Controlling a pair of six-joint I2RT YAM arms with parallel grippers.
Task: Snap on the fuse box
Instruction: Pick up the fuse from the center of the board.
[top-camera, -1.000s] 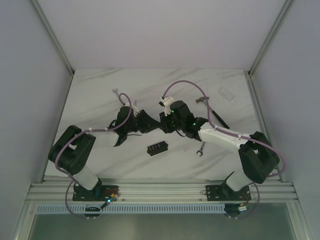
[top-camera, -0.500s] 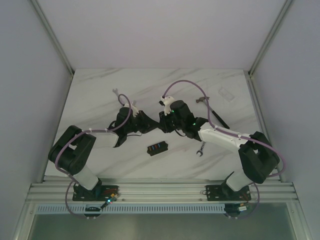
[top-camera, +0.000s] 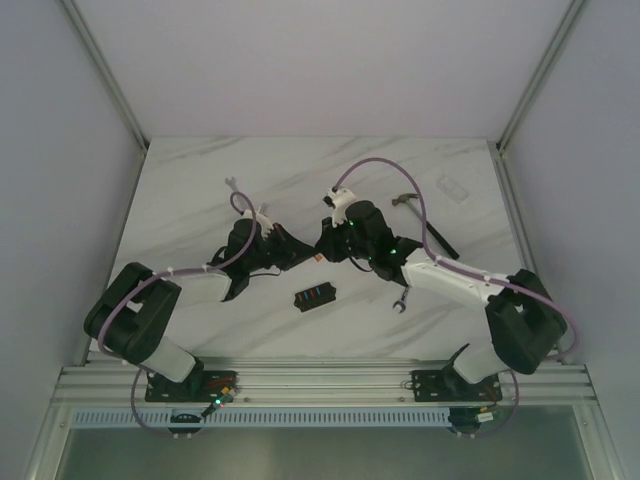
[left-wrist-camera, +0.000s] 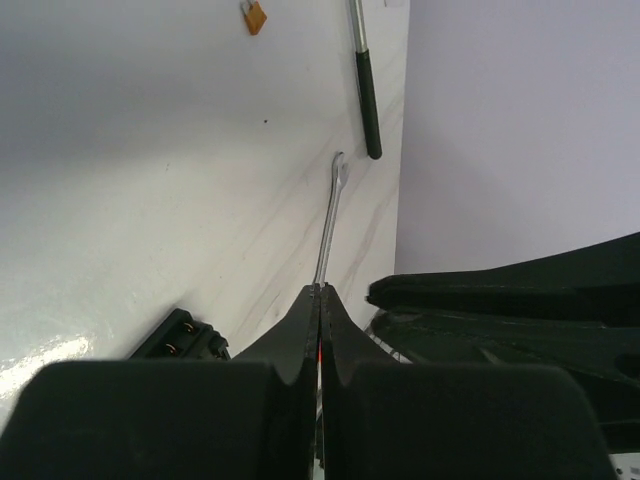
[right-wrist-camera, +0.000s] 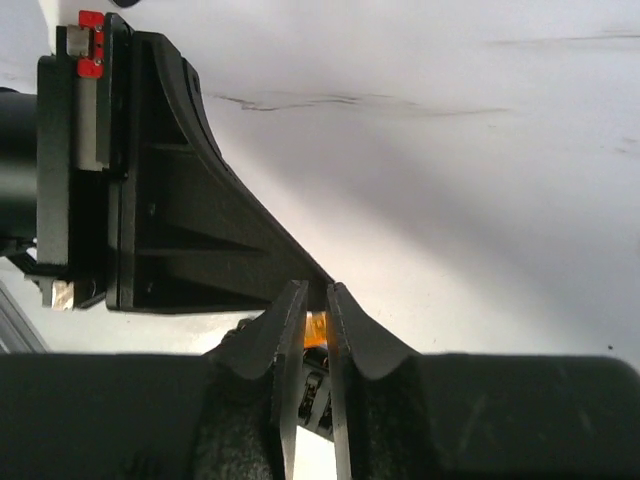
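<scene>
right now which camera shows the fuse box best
Top external: the fuse box shows whole, with nothing covering it. The left wrist catches only one corner low in its frame. The right wrist does not clearly show it.

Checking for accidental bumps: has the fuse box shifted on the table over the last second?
No. The fuse box lies at the same spot and angle as before, level with the wrench head to its right.

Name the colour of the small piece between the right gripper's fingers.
Orange; the small piece shows best in the right wrist view.
</scene>
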